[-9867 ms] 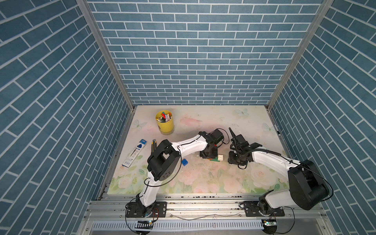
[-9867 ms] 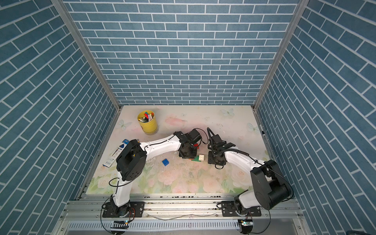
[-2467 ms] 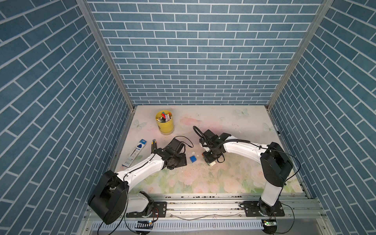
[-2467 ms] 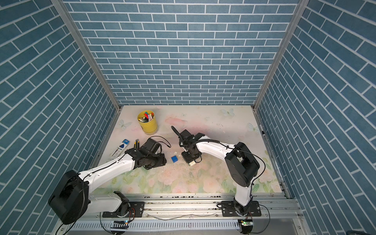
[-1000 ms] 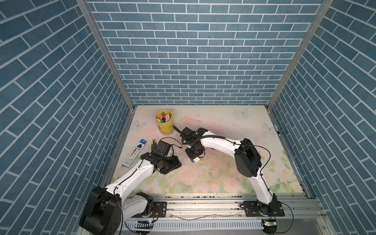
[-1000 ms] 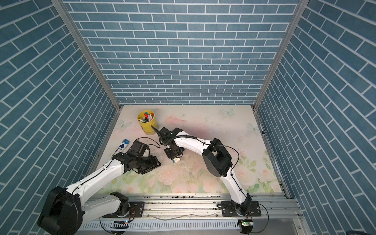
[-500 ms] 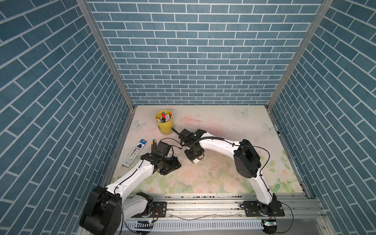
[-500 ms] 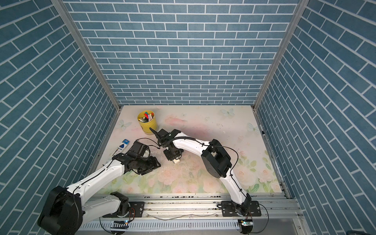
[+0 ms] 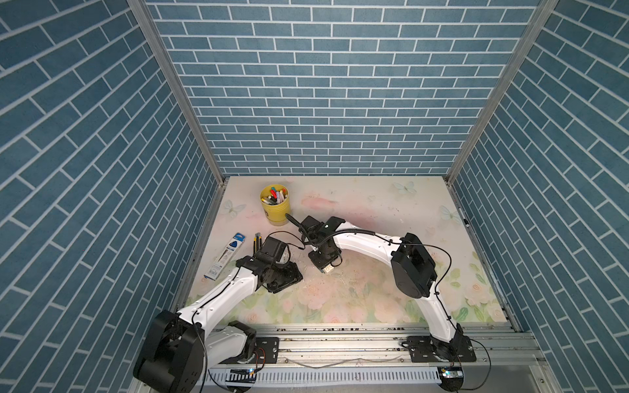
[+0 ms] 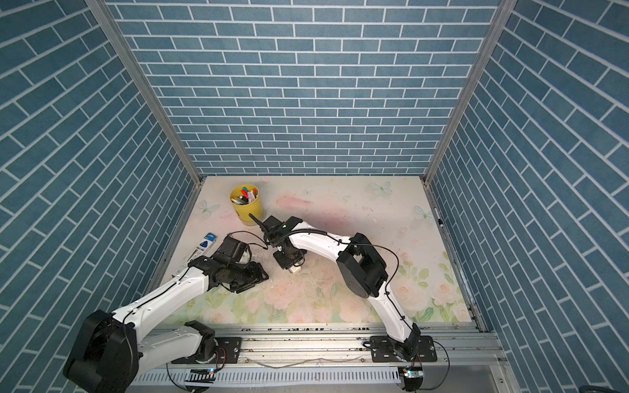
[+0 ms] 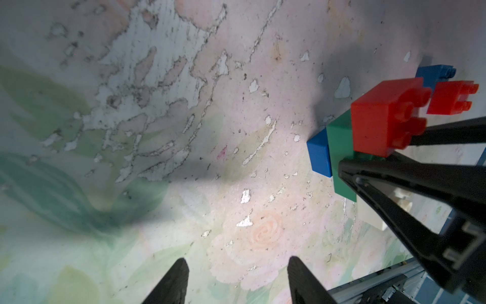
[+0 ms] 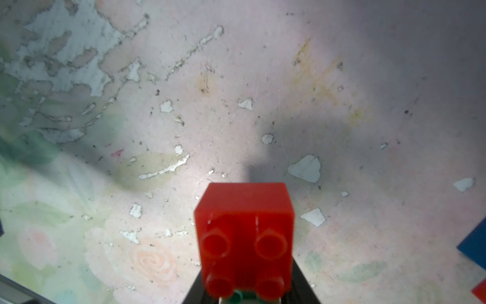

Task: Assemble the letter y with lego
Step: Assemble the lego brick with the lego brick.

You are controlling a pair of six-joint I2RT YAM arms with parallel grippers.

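Left wrist view: right tool (image 11: 376, 155) clenched on half-built y (image 11: 381, 123), low over surface (image 11: 184, 131), swung across to where blue brick (image 11: 319, 155) lay; it now abuts green brick (image 11: 339, 142). Left tool (image 11: 236, 263) released, backed off. Loose red brick (image 11: 452, 97), second blue (image 11: 434, 73) unjoined.

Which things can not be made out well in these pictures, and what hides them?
Left wrist view: the white brick is mostly behind the right gripper; in both top views, a tiny pale spot.
Right wrist view: the green brick shows one stud under the red brick, at the edge.
Right wrist view: a blue piece is cut off by the edge; which brick, cannot tell.
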